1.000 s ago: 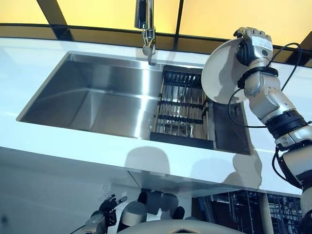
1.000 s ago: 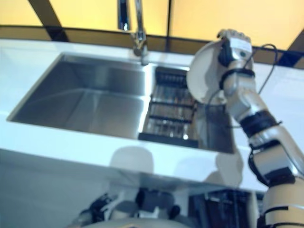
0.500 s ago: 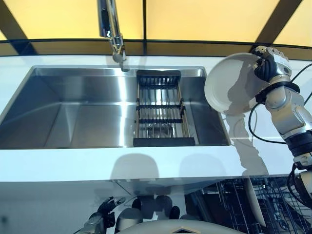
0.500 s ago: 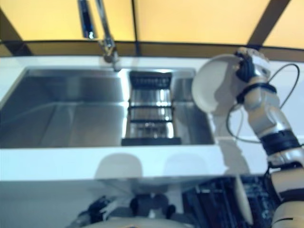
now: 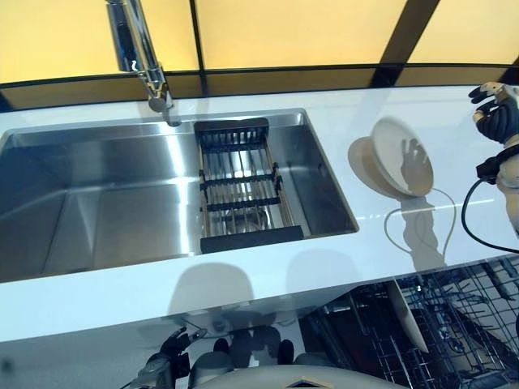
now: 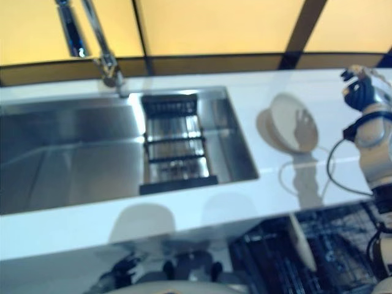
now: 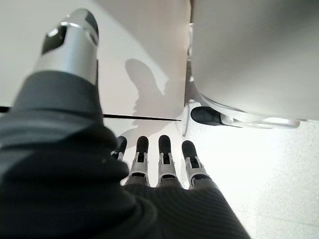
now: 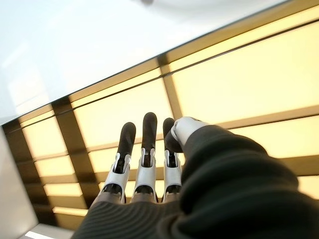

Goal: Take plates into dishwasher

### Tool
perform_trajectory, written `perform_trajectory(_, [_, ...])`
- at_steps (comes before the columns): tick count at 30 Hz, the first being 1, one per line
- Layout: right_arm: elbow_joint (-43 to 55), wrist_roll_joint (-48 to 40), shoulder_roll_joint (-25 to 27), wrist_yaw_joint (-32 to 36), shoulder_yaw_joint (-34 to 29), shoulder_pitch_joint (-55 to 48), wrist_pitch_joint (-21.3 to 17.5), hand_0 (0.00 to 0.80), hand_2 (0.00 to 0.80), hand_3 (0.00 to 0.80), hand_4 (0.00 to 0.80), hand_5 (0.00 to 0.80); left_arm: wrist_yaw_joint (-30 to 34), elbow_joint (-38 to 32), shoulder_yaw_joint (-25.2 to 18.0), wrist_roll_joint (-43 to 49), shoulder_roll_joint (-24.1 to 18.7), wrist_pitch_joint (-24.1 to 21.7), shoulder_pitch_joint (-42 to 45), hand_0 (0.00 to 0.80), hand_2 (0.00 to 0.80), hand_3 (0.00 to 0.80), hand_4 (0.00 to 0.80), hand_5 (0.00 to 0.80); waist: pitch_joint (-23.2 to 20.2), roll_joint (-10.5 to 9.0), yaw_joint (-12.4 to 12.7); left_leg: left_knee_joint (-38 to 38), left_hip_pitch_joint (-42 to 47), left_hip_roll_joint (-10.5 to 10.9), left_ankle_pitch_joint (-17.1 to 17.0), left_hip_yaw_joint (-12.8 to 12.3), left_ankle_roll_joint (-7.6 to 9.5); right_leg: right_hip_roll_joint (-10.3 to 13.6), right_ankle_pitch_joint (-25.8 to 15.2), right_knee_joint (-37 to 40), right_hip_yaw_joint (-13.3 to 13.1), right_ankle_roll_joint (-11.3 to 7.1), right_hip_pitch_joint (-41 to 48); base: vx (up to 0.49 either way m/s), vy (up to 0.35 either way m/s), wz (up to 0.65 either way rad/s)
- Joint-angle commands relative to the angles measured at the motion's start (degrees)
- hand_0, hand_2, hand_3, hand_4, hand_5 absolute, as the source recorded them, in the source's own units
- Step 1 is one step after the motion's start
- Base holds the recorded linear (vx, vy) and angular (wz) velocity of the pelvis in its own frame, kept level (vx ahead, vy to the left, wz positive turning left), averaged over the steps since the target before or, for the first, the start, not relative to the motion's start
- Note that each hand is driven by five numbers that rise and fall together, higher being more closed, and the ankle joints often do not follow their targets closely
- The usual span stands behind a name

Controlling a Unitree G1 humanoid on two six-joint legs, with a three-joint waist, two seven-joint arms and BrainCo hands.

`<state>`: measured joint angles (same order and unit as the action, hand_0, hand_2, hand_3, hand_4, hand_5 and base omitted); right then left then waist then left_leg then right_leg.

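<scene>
A white plate (image 5: pixel 397 158) is tilted on its edge on the white counter (image 5: pixel 340 267) to the right of the sink, with a hand's shadow across it. My right hand (image 5: pixel 495 113) is up at the far right edge, apart from the plate; its wrist view shows its fingers (image 8: pixel 143 149) straight and holding nothing. Another plate (image 5: pixel 407 314) stands on edge in the open dishwasher rack (image 5: pixel 462 324) below the counter at the lower right. My left hand (image 5: pixel 166 369) hangs low below the counter's front edge, its fingers (image 7: pixel 162 159) straight and empty.
A steel sink (image 5: pixel 105 211) fills the left and middle. A black and steel draining rack (image 5: pixel 239 190) sits in its right part. The tap (image 5: pixel 142 57) stands behind it. A yellow panelled wall runs along the back.
The camera has swung to the right. My right hand has let go of the plate, which is now tilted on its edge on the counter, and the hand has moved off to the right. More of the dishwasher rack shows.
</scene>
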<state>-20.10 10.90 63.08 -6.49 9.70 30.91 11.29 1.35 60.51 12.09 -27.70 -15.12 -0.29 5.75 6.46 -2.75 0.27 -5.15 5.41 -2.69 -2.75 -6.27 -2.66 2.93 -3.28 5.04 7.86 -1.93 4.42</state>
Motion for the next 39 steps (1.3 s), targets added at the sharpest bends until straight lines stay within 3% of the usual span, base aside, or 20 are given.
perform_trajectory(1, [2.4, -1.1, 2.8, -0.2, -1.3, 1.4, -1.7, 0.800, 0.800, 0.800, 0.800, 0.800, -0.3, 2.2, 0.2, 1.4, -1.3, -1.0, -3.7, 0.000, 0.000, 0.000, 0.000, 0.000, -2.2, -3.36, 0.4, 0.2, 2.7, -2.1, 4.8, -0.8, -0.72, 5.0, -1.0, 0.0, -3.0, -7.57, 0.7, -0.001, -0.004, -0.09])
perform_trajectory(5, [2.9, -2.2, 2.6, 1.5, -1.3, 0.8, -2.1, 0.800, 0.800, 0.800, 0.800, 0.800, -0.6, 2.3, 0.2, 1.3, -1.1, -0.8, -4.1, 0.000, 0.000, 0.000, 0.000, 0.000, -2.4, -3.47, -0.1, 0.2, 2.8, -2.1, 4.7, -1.3, -0.67, 4.8, -1.1, 0.0, -3.5, -7.54, 0.6, 0.008, 0.001, -0.14])
perform_trajectory(6, [3.4, -3.7, 2.0, 2.6, -1.5, 0.2, -1.8, 0.734, 0.734, 0.734, 0.734, 0.734, -0.8, 2.3, 0.2, 1.3, -0.9, -0.7, -4.1, 0.000, 0.000, 0.000, 0.000, 0.000, -2.5, -3.48, -0.3, 0.2, 2.9, -2.1, 4.7, -1.3, -0.60, 4.8, -1.1, 0.0, -3.8, -7.51, 0.6, 0.022, 0.005, -0.12])
perform_trajectory(7, [3.7, -3.4, 1.7, 2.6, -1.6, -0.3, -1.8, 0.270, 0.270, 0.270, 0.270, 0.270, -0.9, 2.2, 0.2, 1.3, -0.9, -0.7, -4.1, 0.000, 0.000, 0.000, 0.000, 0.000, -2.4, -3.48, -0.4, 0.2, 3.0, -2.1, 4.7, -1.4, -0.55, 4.8, -1.2, 0.0, -3.8, -7.48, 0.6, 0.021, 0.003, -0.11])
perform_trajectory(8, [3.7, -3.3, 1.3, 3.0, -1.9, -0.7, -2.0, 0.000, 0.000, 0.000, 0.000, 0.000, -0.9, 2.2, 0.1, 1.4, -0.8, -0.7, -4.1, 0.000, 0.000, 0.000, 0.000, 0.000, -2.4, -3.50, -0.4, 0.2, 3.0, -2.0, 4.7, -1.4, -0.53, 4.8, -1.1, 0.0, -3.9, -7.49, 0.6, 0.011, -0.004, -0.09])
perform_trajectory(16, [5.8, 5.3, -3.1, 3.6, -0.5, -4.4, -7.8, 0.000, 0.000, 0.000, 0.000, 0.000, -1.3, 2.6, -0.4, 1.1, -0.6, -0.7, -4.5, 0.000, 0.000, 0.000, 0.000, 0.000, -1.8, -3.24, -0.3, 0.2, 3.0, -1.8, 4.7, -1.2, -0.22, 4.9, -1.2, 0.0, -3.8, -7.53, 0.8, 0.007, -0.006, -0.03])
perform_trajectory(20, [6.7, 7.0, -4.8, 4.6, 1.6, -4.7, -8.8, 0.000, 0.000, 0.000, 0.000, 0.000, -1.2, 2.6, -0.5, 1.4, -0.7, -0.7, -4.5, 0.000, 0.000, 0.000, 0.000, 0.000, -1.4, -3.08, 0.2, 0.2, 2.9, -1.8, 4.6, -1.0, -0.23, 5.1, -1.2, 0.0, -3.3, -7.58, 0.8, 0.000, 0.000, 0.00])
perform_trajectory(33, [2.5, 6.5, -11.7, 7.8, 9.1, -0.3, -9.5, 0.000, 0.000, 0.000, 0.000, 0.000, -0.7, 2.5, -0.1, 2.4, -0.9, -0.5, -4.4, 0.000, 0.000, 0.000, 0.000, 0.000, -0.8, -2.69, 2.6, 0.2, 2.6, -1.2, 4.5, 0.7, -0.21, 5.8, -1.1, 0.0, -1.5, -7.48, 1.5, 0.015, -0.003, 0.04])
perform_trajectory(36, [0.0, 8.4, -12.8, 7.6, 11.4, 1.6, -9.0, 0.075, 0.075, 0.075, 0.075, 0.075, -0.6, 2.3, 0.2, 2.5, -1.1, -0.2, -4.4, 0.000, 0.000, 0.000, 0.000, 0.000, -0.7, -2.63, 3.4, 0.2, 2.6, -1.2, 4.4, 1.1, -0.25, 5.9, -1.2, 0.0, -1.0, -7.47, 1.7, 0.034, -0.012, 0.04])
perform_trajectory(38, [-1.0, 8.9, -13.4, 7.4, 12.5, 2.7, -8.3, 0.072, 0.072, 0.072, 0.072, 0.072, -0.5, 2.2, 0.3, 2.8, -1.2, -0.1, -4.2, 0.000, 0.000, 0.000, 0.000, 0.000, -0.6, -2.55, 3.9, 0.2, 2.5, -1.2, 4.3, 1.5, -0.28, 6.0, -1.2, 0.0, -0.7, -7.46, 1.8, 0.034, -0.013, 0.12])
perform_trajectory(39, [-2.2, 9.6, -13.7, 7.3, 13.4, 3.9, -8.1, 0.000, 0.000, 0.000, 0.000, 0.000, -0.5, 2.1, 0.3, 2.9, -1.4, 0.1, -4.1, 0.000, 0.000, 0.000, 0.000, 0.000, -0.5, -2.49, 4.3, 0.2, 2.4, -1.2, 4.2, 1.7, -0.34, 6.1, -1.2, 0.0, -0.3, -7.45, 1.9, 0.028, -0.013, 0.17])
